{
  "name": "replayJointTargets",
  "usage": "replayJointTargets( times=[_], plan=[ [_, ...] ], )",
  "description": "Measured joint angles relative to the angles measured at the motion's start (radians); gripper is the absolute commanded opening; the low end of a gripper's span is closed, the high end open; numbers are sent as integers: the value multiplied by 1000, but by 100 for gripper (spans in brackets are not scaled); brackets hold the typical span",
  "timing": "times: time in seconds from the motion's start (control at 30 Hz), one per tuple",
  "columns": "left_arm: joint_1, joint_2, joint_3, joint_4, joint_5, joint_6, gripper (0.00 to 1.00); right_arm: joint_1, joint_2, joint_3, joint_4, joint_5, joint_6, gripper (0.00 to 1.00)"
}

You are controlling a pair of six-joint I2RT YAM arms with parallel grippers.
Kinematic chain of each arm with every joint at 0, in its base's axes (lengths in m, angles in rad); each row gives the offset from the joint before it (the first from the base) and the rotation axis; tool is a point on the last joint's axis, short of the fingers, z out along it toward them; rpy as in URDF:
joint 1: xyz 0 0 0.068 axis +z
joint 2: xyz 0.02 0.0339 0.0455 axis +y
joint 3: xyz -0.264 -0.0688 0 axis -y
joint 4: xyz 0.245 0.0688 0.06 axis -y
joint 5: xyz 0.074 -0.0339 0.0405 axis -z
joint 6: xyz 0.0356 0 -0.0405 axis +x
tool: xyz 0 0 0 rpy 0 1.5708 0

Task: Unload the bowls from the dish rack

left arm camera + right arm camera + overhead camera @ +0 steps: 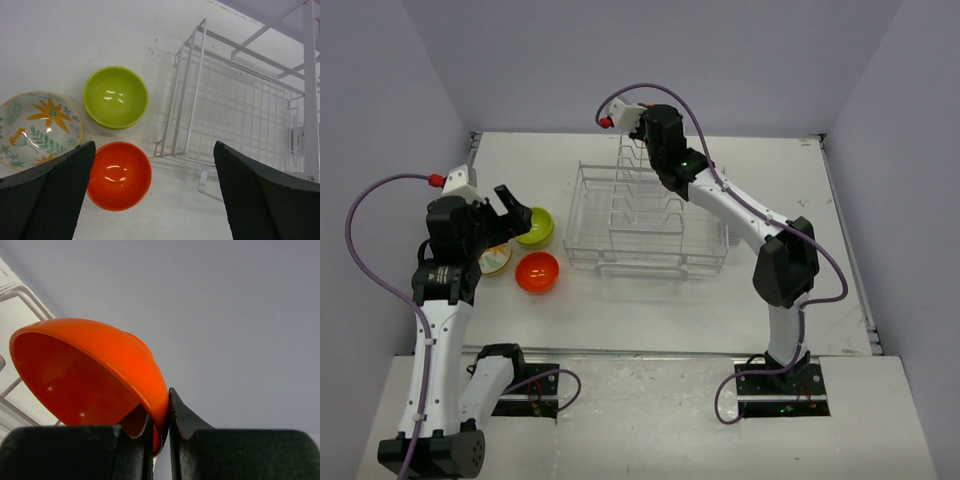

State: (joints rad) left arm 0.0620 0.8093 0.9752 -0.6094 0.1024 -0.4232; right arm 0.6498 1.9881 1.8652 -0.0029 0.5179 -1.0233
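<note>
In the right wrist view my right gripper [161, 407] is shut on the rim of an orange-red bowl [90, 370], one finger inside and one outside. From above, this gripper [640, 128] sits over the tall slotted section of the white wire dish rack [650, 250]. Left of the rack, three bowls rest on the table: a lime-green one [535, 226], an orange-red one [537, 271] and a cream flower-patterned one [496, 259]. My left gripper [155, 195] hangs open above them, near the green bowl, with nothing between its fingers.
The rack's near corner [200, 60] lies to the right of the green bowl [115, 97] and the cream bowl [37, 127]. Grey walls close the table on the left, back and right.
</note>
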Motion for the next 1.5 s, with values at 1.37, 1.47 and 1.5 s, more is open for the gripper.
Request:
replayJointTargets(
  times=[1.37,1.47,1.5],
  plan=[
    [-985,666,864,8,-602,174,55,-7,-472,72,-919,-372,1265,0],
    [-1006,689,867,4,-645,184,29,-7,-488,39,-918,-399,1285,0],
    [-1006,697,868,0,-657,190,28,-8,-491,32,-917,-409,1291,0]
  ],
)
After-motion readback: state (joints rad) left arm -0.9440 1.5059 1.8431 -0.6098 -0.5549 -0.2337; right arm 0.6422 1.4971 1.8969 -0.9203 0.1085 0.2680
